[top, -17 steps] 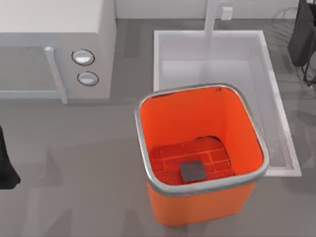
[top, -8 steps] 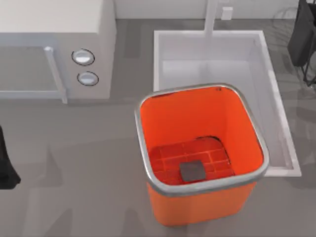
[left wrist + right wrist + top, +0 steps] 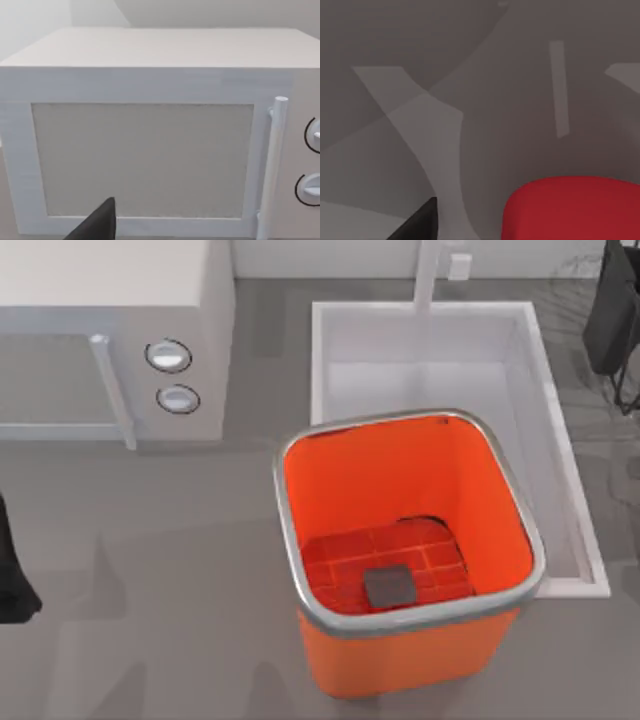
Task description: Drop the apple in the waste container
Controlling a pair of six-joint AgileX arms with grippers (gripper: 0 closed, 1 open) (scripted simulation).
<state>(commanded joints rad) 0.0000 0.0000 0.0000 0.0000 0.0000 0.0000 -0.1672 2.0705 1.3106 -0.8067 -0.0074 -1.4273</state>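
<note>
Waste container (image 3: 405,550) stands mid-surface (image 3: 150,570), its far rim overlapping the near edge of the white sink basin (image 3: 440,360). Silver rim, gridded red floor; a flat dark grey pad (image 3: 389,586) lies on that floor toward the container's near wall.

Microwave (image 3: 110,340) sits to the container's far left; two round knobs (image 3: 172,375) and a vertical door handle (image 3: 112,390) face the surface.

Left arm is parked at the top view's left edge, well apart from the container; a dark bit of its hand (image 3: 97,224) shows in the left wrist view, facing the microwave door. Cannot tell its state.

Right arm is out of the top view. In the right wrist view a dark finger tip (image 3: 417,222) shows beside the apple (image 3: 572,207), red and close over grey surface. Cannot tell whether the right hand grips it.
</note>
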